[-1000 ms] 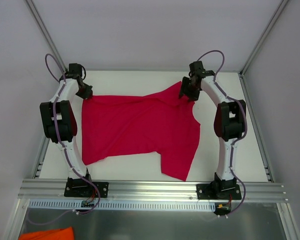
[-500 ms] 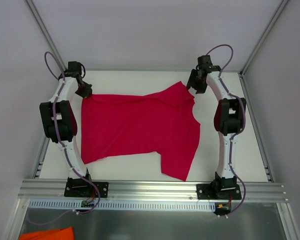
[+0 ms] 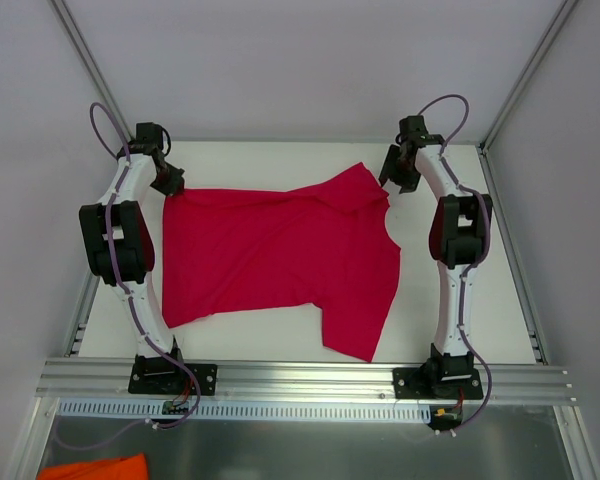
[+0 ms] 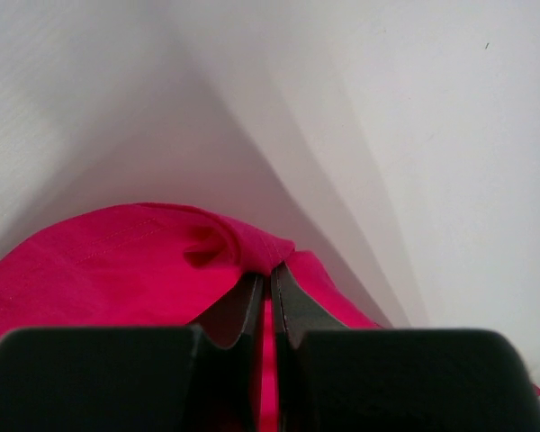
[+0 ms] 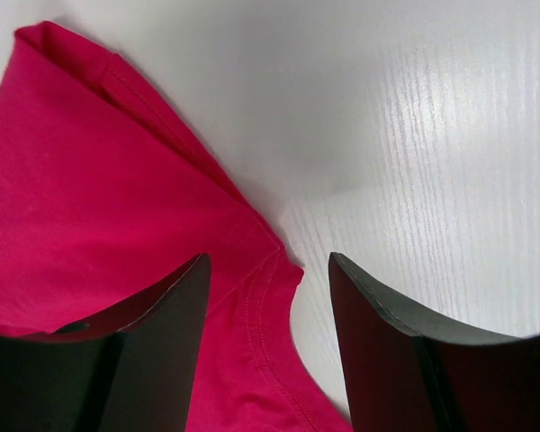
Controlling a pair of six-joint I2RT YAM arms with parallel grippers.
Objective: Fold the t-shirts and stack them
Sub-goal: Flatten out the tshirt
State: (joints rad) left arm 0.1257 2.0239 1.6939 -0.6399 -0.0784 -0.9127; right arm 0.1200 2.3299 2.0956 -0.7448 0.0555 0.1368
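Top external: the t-shirt (image 3: pixel 280 260) is spread on the bench (image 3: pixel 280 158), bare surface beyond its edges; left wrist: a far corner is pinched in the left pincer (image 4: pixel 270 274); right wrist: the right pincer (image 5: pixel 268 259) is held wide, empty, over a stitched edge.

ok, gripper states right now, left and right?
Left gripper: closed, pinching the edge of the red t-shirt.
Right gripper: open, holding nothing, hovering over the shirt's edge.
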